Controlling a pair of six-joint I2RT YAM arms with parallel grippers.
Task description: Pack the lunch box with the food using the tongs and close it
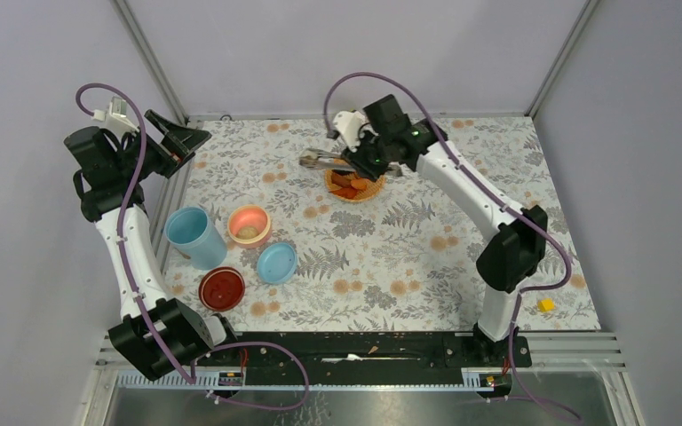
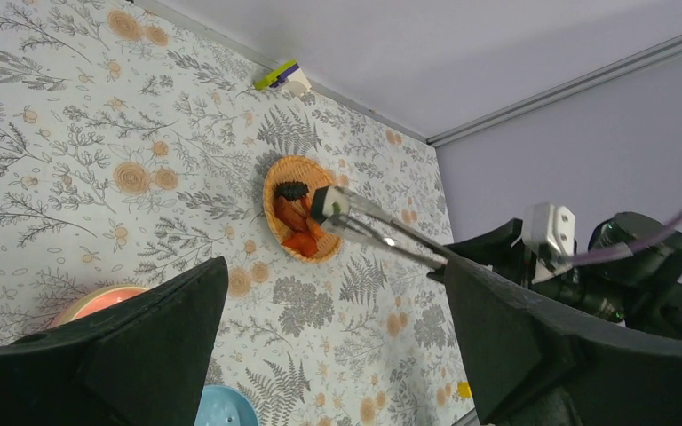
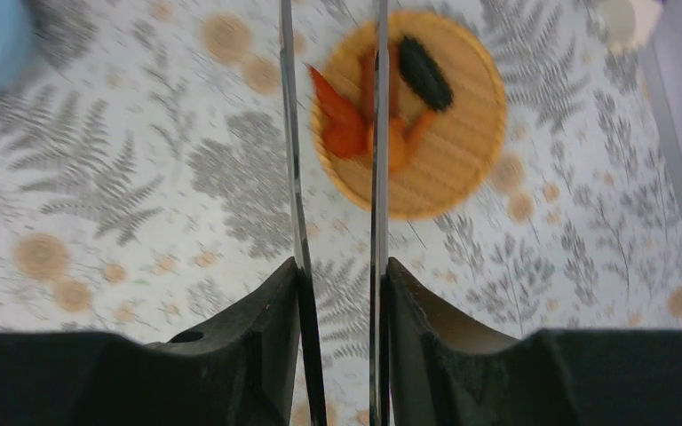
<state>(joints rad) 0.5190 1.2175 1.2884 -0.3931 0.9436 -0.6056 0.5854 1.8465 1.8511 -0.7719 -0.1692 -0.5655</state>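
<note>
My right gripper [image 1: 368,158] [image 3: 340,266] is shut on the silver tongs [image 1: 320,161] [image 3: 379,133], one finger pressed on each arm. The tongs reach over the orange woven plate [image 1: 355,188] [image 3: 462,169], which holds orange food chunks [image 3: 346,124] and a dark piece [image 3: 424,73]. In the left wrist view a small white-and-dark piece [image 2: 324,206] shows at the tongs' tips. The light blue lunch box tub [image 1: 194,236], its pink-orange inner bowl [image 1: 249,224] with a beige round in it, and the blue lid [image 1: 277,263] stand apart at the left. My left gripper [image 1: 173,142] [image 2: 336,266] hangs open and empty.
A red round lid [image 1: 221,287] lies near the blue lid. A small yellow piece [image 1: 545,304] sits at the table's right edge. A purple-and-yellow block [image 2: 280,75] lies by the back wall. Metal frame rails border the floral mat.
</note>
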